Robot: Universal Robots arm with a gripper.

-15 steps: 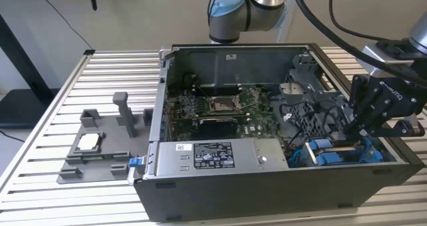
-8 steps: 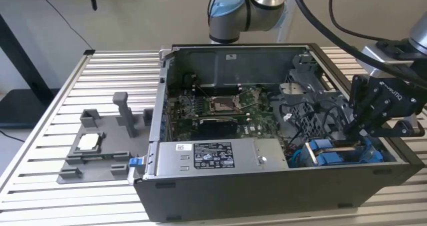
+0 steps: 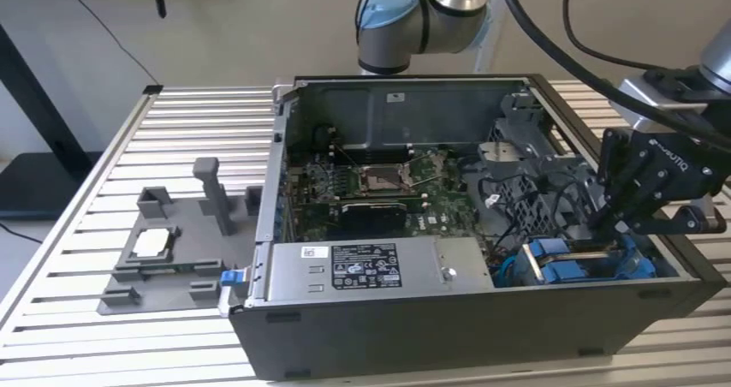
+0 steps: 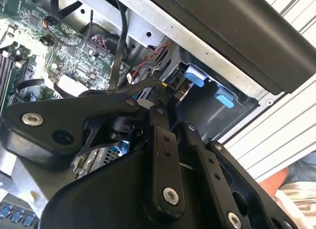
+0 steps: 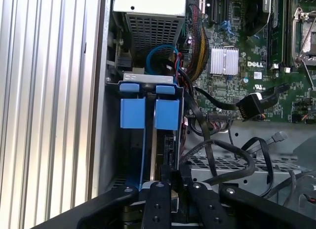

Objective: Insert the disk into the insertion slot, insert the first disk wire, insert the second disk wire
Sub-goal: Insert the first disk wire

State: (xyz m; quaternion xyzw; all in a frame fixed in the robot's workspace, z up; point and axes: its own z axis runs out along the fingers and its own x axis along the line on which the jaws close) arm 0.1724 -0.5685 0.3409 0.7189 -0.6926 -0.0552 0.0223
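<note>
The disk [image 5: 158,145] stands edge-on inside the insertion slot [image 5: 129,77], at the case's corner on the exterior view's right. Its blue carrier [image 5: 148,113] shows two broad tabs in the first wrist view and as blue plastic [image 3: 566,265] in the exterior view. My gripper [image 3: 608,226] hangs just above that bay. In both wrist views its fingers [image 5: 158,199] come together at the disk's near end, and the gripper [image 4: 170,93] pinches a small black wire connector [image 4: 178,88]. A second black flat connector [image 5: 251,106] lies loose over the motherboard.
The open black case [image 3: 457,327] holds a motherboard [image 3: 377,181], a silver power supply [image 3: 365,267] and loops of black cable [image 5: 232,155] beside the bay. A grey fixture [image 3: 171,250] sits on the slatted table at the exterior view's left.
</note>
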